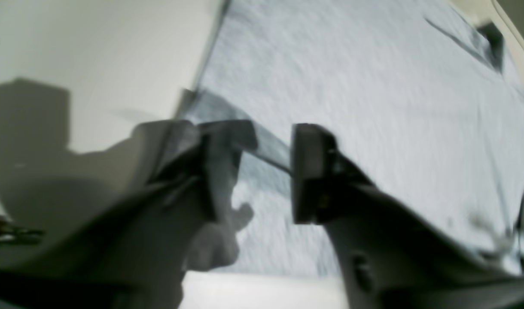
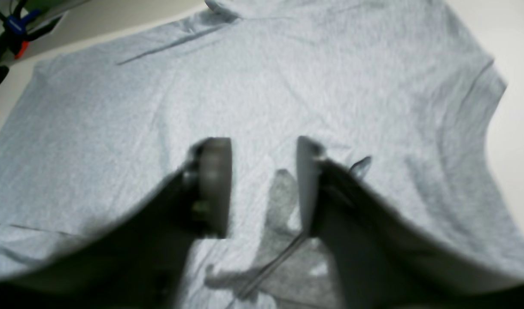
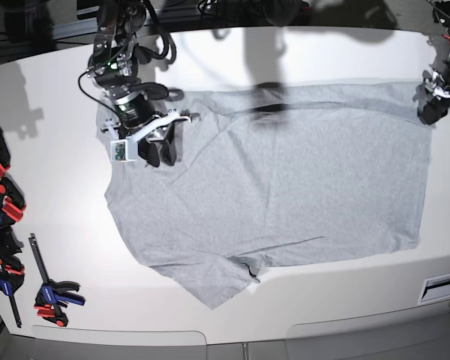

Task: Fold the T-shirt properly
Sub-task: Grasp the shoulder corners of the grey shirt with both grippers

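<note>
Both arms are black with looped black cables, the right gripper (image 3: 159, 146) carrying white brackets and dark grey flat-faced fingers (image 2: 216, 184).

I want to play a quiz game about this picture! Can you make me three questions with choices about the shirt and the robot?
1. Where do the clamps lie?
A. on the shirt
B. along the table's left edge in the base view
C. in a hand

2. What colour is the T-shirt?
A. light grey
B. red
C. green

3. How is the T-shirt lying?
A. rolled into a ball
B. hanging in the air
C. spread flat on the table

Answers:
1 B, they sit beside the shirt at the left.
2 A, the cloth is pale grey all over.
3 C, it lies spread out, one sleeve sticking out.
</note>
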Controlling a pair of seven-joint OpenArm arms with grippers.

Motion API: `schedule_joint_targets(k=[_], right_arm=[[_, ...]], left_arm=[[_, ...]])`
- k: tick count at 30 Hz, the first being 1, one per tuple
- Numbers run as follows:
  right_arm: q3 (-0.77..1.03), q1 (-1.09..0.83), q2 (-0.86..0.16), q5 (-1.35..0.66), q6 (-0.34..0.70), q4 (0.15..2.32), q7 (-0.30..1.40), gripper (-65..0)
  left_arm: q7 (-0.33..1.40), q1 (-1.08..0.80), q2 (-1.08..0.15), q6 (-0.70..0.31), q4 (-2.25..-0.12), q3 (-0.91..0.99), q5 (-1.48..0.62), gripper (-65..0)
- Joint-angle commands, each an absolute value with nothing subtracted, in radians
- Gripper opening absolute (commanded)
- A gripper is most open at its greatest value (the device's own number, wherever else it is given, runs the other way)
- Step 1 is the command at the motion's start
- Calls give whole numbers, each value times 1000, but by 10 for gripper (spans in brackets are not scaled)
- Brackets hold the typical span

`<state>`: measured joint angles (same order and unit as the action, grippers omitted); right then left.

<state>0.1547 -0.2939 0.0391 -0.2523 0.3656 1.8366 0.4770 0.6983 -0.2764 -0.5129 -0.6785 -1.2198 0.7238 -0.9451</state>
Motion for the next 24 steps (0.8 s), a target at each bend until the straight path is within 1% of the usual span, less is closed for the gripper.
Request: schedule_joint_targets(k=[1,2,3,7,11,16,19,21,24], right_arm=[[166,-286,39,-252,369,1875,467,-620],[179,-286,39,-244,368,1890,481,-650],[194,-286,39,-242,368,1900,494,-650],[269,-297,38,-242,368,1904,507,-650],[317,-332,33,-234,368,1902,515,-650],[321,-369,17,-226,367,1901,514,-650],[320,-369,12,-162,366,1888,483,-650],[320,-368,2,-163,366,1871,460,-650],[320,-366,-1,-162,366,1837,460,-650]], left_arm=[[699,-272,-538,-698,-1238,732,-969,-538],[719,-272,-538,-698,-1238,732,-968,-594],[733,-272,-538,-698,-1238,732,-967,-650],[731,-271,-538,-698,-1238,732,-873,-650],[678,-271,-538,-698,-1238,732,-773,-650],[657,-271,-537,-698,-1263,731,-756,-650],[597,-272,-538,-698,-1321,701,-614,-650],[544,-280,-539,-698,-1374,649,-490,-650],[488,-299,-551,-698,-1442,551,-384,-650]])
